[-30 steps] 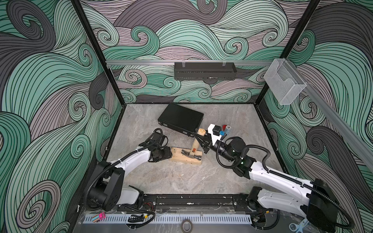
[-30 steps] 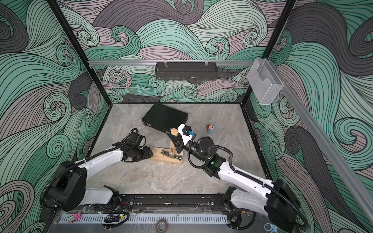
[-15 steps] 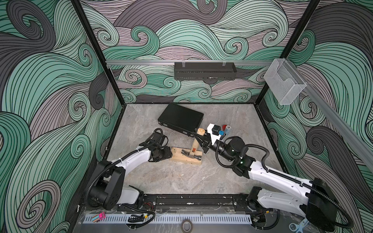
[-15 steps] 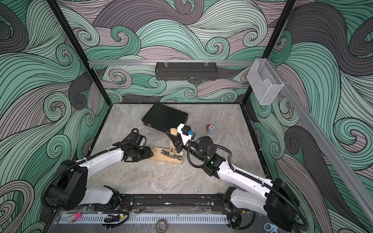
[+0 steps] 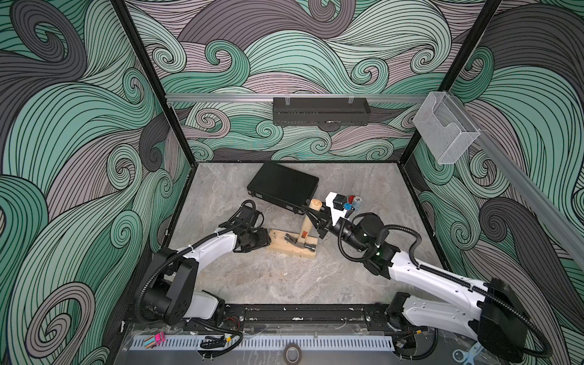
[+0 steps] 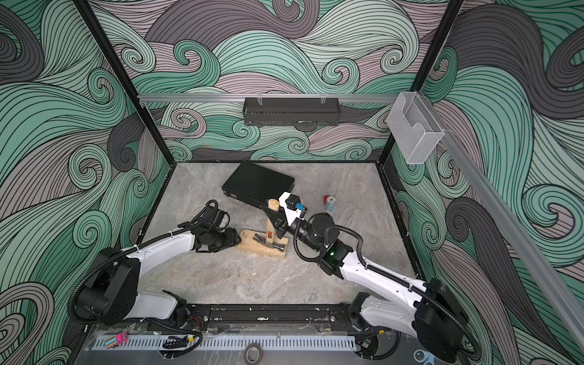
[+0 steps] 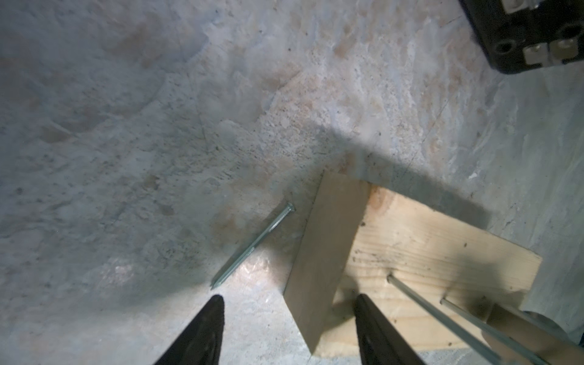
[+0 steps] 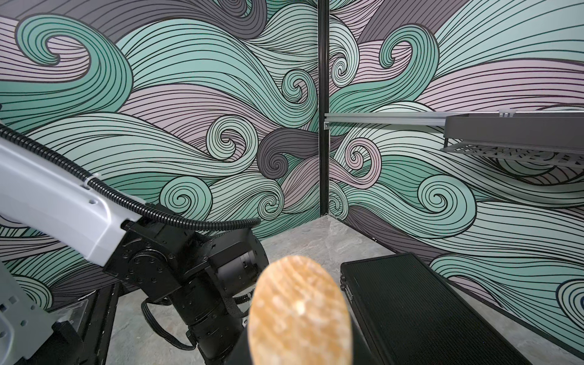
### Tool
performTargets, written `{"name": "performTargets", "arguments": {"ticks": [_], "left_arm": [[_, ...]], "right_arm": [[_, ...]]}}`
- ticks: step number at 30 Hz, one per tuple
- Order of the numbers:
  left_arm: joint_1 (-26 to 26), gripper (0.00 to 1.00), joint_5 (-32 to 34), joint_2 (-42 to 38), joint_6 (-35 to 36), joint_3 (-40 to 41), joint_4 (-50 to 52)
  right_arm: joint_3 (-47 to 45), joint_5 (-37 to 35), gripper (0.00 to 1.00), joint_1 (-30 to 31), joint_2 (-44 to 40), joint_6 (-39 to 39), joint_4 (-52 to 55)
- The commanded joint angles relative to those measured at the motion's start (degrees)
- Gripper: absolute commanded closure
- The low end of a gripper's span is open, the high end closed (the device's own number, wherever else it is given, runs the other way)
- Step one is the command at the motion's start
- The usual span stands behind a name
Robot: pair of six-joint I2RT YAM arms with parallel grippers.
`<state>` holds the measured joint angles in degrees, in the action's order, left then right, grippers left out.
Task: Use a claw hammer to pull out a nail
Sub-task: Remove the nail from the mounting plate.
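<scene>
Wood block, two nails, third nail loose; hammer tight in right hand; left hand spread, empty.

Two robot arms: the left arm and right arm have glossy white shells between matte black joint housings. Black ribbed conduit runs along both, fastened with white clips. A green light glows at the right wrist. The left tool has two slim, tapered black fingers.
</scene>
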<state>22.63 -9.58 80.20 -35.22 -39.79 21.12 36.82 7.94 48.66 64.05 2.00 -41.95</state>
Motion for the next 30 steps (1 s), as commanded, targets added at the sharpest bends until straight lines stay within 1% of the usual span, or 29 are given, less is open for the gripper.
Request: {"name": "performTargets", "arguments": {"ticks": [1, 19, 30], "left_arm": [[0.0, 0.37, 2.6, 3.0, -0.2, 1.5, 4.8], [-0.6, 0.37, 2.8, 3.4, -0.1, 2.0, 4.5], [-0.8, 0.37, 2.5, 4.1, -0.1, 2.6, 4.0]], "right_arm": [[-2.1, 1.4, 1.0, -0.1, 0.7, 6.0, 1.1], [-3.3, 1.8, 1.0, -0.3, 0.6, 6.8, -0.6], [-5.0, 1.9, 1.0, -0.3, 0.6, 7.3, -3.8]]}}
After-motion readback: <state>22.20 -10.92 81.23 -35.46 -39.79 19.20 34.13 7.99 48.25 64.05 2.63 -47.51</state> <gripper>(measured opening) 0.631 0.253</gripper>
